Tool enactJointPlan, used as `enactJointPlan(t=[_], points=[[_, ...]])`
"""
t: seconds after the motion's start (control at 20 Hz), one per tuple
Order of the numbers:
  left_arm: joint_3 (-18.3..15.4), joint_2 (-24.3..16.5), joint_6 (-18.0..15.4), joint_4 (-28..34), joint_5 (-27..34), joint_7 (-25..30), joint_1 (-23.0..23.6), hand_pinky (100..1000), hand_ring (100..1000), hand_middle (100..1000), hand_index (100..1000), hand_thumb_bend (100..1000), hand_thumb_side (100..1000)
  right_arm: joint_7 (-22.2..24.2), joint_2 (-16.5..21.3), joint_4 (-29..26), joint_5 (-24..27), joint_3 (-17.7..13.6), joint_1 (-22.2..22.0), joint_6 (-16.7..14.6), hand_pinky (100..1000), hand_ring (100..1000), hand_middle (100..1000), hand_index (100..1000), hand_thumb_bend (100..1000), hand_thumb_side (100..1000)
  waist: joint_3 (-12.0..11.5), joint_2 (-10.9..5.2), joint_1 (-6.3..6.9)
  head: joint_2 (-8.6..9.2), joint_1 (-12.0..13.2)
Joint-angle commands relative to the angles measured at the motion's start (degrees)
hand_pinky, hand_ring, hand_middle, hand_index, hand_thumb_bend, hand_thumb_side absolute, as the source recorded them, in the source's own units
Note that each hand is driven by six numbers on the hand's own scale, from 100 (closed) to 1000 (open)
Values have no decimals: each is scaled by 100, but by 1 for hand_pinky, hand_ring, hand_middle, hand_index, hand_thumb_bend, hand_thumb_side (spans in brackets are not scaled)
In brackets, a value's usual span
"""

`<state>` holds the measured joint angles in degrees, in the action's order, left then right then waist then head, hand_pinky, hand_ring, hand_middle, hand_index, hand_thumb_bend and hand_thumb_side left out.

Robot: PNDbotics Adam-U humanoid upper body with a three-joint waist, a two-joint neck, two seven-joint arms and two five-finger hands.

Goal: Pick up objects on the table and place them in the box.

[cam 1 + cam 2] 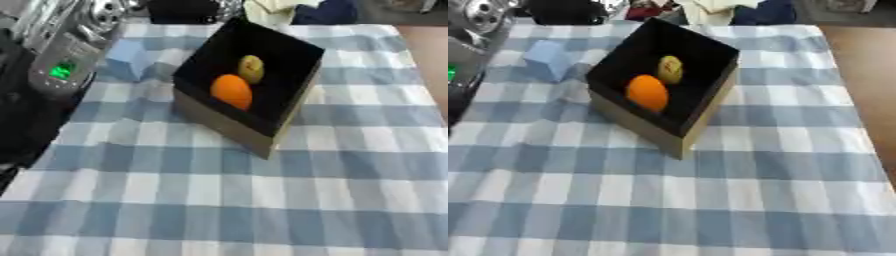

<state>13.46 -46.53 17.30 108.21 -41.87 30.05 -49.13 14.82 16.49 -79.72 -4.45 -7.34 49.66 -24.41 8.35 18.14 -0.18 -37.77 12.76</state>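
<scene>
A cardboard box (pixel 229 125) with a black inside stands tilted on the checked tablecloth, at the middle back. In it lie an orange (pixel 232 91) and a yellow-green fruit (pixel 251 68), side by side. A light blue block (pixel 547 59) sits on the cloth just left of the box. My left arm (pixel 59 62), silver and black with a green light, reaches along the left edge towards the back. It ends near a dark shape (pixel 179 11) at the top edge, which I cannot make out as a hand. The right hand does not show.
The blue and white checked cloth (pixel 262 210) covers the table across the whole front. Bare brown tabletop (pixel 859 65) shows at the right edge. Clutter of cloth and dark items (pixel 737 10) lies beyond the far edge.
</scene>
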Motion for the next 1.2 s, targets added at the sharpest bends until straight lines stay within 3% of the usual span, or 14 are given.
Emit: enactJointPlan(t=[0.05, 0.5, 0.7, 1.2], points=[[-234, -479, 77, 97, -4, 34, 53, 689, 812, 781, 890, 221, 948, -25, 167, -123, 20, -45, 118, -5, 971, 956, 797, 873, 100, 721, -7, -125, -22, -12, -42], [-368, -845, 289, -518, -266, 106, 349, 705, 832, 798, 913, 241, 969, -55, 170, -92, 4, -43, 193, -41, 971, 956, 797, 871, 100, 722, 27, -72, -61, 105, 29], [-384, -818, 480, -1032, -435, 268, 369, 709, 838, 796, 914, 330, 963, -57, 166, -86, 3, -43, 189, -39, 971, 956, 797, 872, 100, 722, 42, -70, -56, 118, 37], [-391, -740, 567, -2028, -928, 1089, 389, 752, 875, 823, 952, 492, 1000, -43, 163, -79, 2, -53, 147, -10, 973, 958, 796, 873, 100, 725, 57, -73, -29, 134, 69]])
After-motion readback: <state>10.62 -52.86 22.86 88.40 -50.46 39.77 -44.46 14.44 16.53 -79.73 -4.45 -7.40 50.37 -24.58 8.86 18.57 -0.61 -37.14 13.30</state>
